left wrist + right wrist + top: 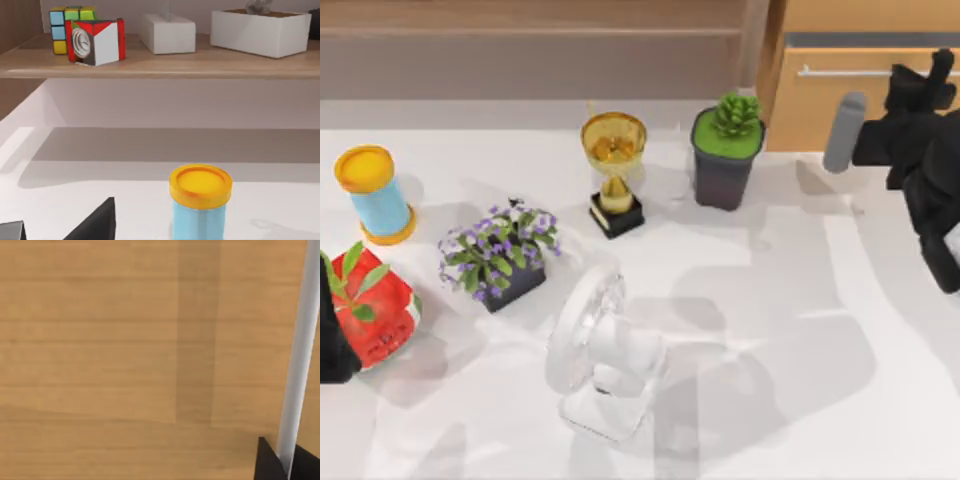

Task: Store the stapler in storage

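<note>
White table (770, 300) holds three potted plants, one trophy (613, 170), one fan (595, 350).

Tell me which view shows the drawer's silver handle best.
The right wrist view: the handle runs close up across the light-wood front, the right gripper at it. The top view shows it smaller, partly behind the arm.

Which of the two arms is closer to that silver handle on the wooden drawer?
The right. The right gripper is at the drawer's silver handle, top right. The left gripper sits far off at the table's left edge.
</note>
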